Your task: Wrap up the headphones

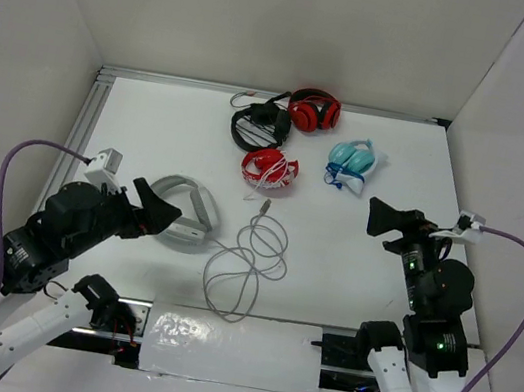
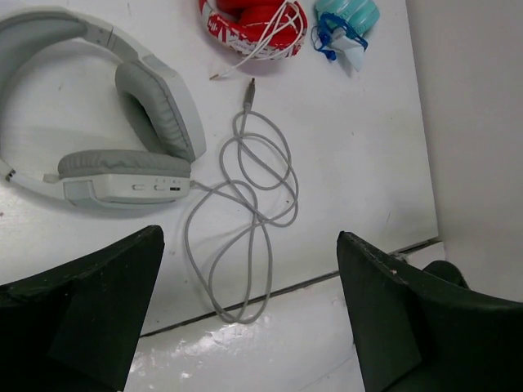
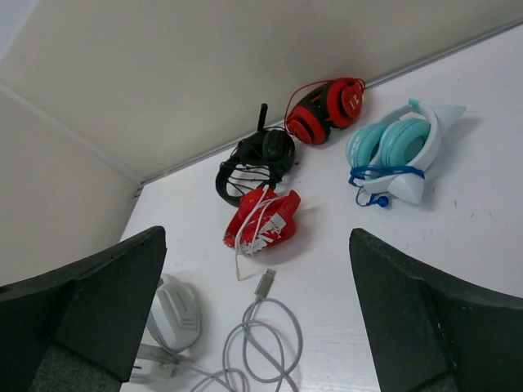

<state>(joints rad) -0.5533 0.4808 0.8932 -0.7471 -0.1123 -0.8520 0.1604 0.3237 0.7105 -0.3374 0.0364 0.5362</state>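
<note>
The light grey-white headphones (image 1: 189, 209) lie flat on the white table at the left. They also show in the left wrist view (image 2: 122, 175) and the right wrist view (image 3: 172, 314). Their thin grey cable (image 1: 245, 264) lies in loose loops to their right, with its plug (image 1: 265, 205) pointing away from me; the loops also show in both wrist views (image 2: 245, 196) (image 3: 261, 343). My left gripper (image 1: 152, 213) is open and empty, hovering at the near left side of the headphones (image 2: 249, 237). My right gripper (image 1: 385, 218) is open and empty, well right of the cable (image 3: 257, 234).
Behind the cable lie small red headphones wrapped in white cord (image 1: 269, 169), a black pair (image 1: 259, 125), a red-and-black pair (image 1: 314, 111) and a light blue pair (image 1: 352, 163). A shiny strip (image 1: 235, 349) covers the near table edge. White walls enclose three sides.
</note>
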